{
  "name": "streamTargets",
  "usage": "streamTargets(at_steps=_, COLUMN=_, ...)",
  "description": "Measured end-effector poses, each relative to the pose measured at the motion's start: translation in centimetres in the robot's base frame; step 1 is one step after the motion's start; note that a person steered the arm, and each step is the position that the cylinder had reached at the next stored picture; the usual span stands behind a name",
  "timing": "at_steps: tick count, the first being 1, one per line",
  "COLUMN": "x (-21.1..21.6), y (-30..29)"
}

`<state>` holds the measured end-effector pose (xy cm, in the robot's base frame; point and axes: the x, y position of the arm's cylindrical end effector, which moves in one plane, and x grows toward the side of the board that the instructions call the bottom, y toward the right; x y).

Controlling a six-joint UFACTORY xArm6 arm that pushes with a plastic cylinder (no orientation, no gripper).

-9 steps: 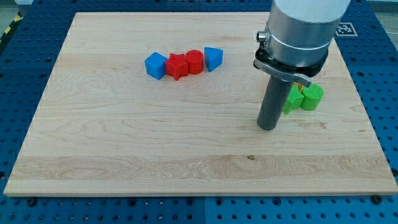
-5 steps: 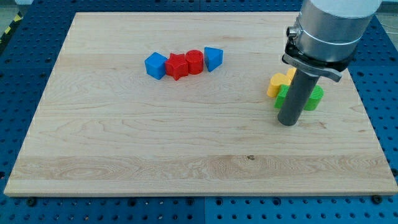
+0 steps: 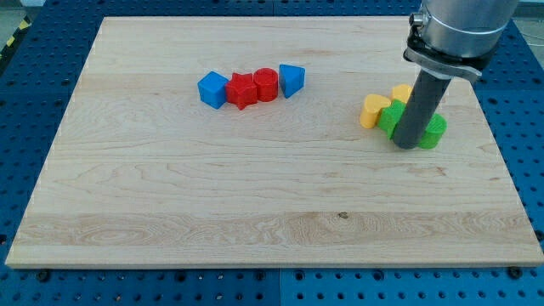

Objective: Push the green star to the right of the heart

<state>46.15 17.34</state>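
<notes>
The green star point(image 3: 391, 118) lies at the view's right, partly hidden behind my rod. The yellow heart point(image 3: 371, 111) touches its left side. A second yellow block point(image 3: 402, 93) peeks out just above the star. A green cylinder-like block point(image 3: 433, 132) sits to the right of the rod. My tip point(image 3: 407, 145) rests on the board between the green star and the green cylinder, just below the star's right side.
A row of blocks lies at the upper middle: a blue cube point(image 3: 212, 89), a red star point(image 3: 241, 90), a red cylinder point(image 3: 266, 84) and a blue triangle-like block point(image 3: 291, 80). The wooden board point(image 3: 255, 212) ends close to the right of the green blocks.
My tip has moved right and up, from the left of the green blocks to between them. The yellow heart, hidden at first, now shows.
</notes>
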Motion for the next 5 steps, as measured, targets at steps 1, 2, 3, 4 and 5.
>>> streamTargets(at_steps=1, x=-0.1, y=0.0)
streamTargets(at_steps=2, x=-1.2, y=0.0)
streamTargets(at_steps=3, x=-1.5, y=-1.4)
streamTargets(at_steps=4, x=-1.5, y=-2.4)
streamTargets(at_steps=5, x=-2.5, y=-4.0)
